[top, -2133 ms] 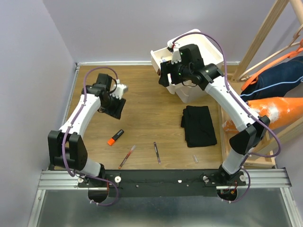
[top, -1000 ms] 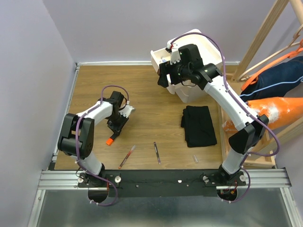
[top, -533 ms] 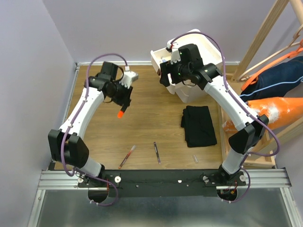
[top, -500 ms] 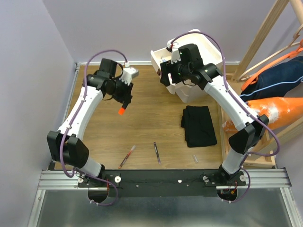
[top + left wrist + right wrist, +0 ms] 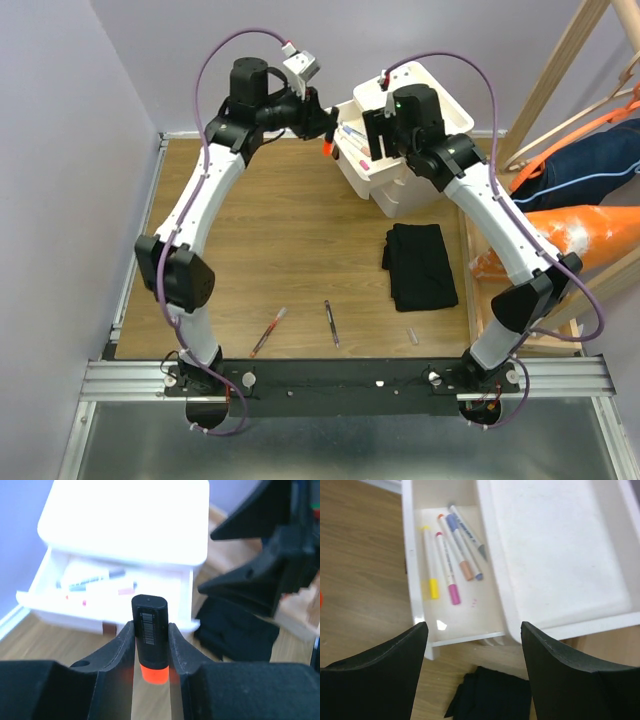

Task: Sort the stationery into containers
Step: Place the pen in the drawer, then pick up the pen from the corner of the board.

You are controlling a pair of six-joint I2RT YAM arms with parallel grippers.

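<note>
My left gripper (image 5: 322, 130) is shut on an orange highlighter (image 5: 150, 630) with a black cap, held in the air just left of the open cream-white drawer (image 5: 347, 172). Its orange end (image 5: 325, 149) points down. The drawer (image 5: 485, 617) holds several markers: yellow (image 5: 430, 562), pink (image 5: 447, 570), orange-tipped (image 5: 457, 547) and blue (image 5: 467, 540). It sticks out of the white cabinet (image 5: 420, 110). My right gripper (image 5: 473, 630) is open wide and empty, above the drawer and cabinet top (image 5: 555, 555). Two thin pens (image 5: 268, 332) (image 5: 331, 323) lie on the near table.
A folded black cloth (image 5: 420, 265) lies right of centre, also in the right wrist view (image 5: 490, 695). A small pale piece (image 5: 411, 333) lies near the front. A wooden rack (image 5: 545, 90) with orange and blue fabric stands at the right. Both grippers are close together at the drawer.
My left gripper took the orange highlighter off the table, lifted it and carried it back and right to the drawer. My right gripper shifted slightly right over the cabinet.
</note>
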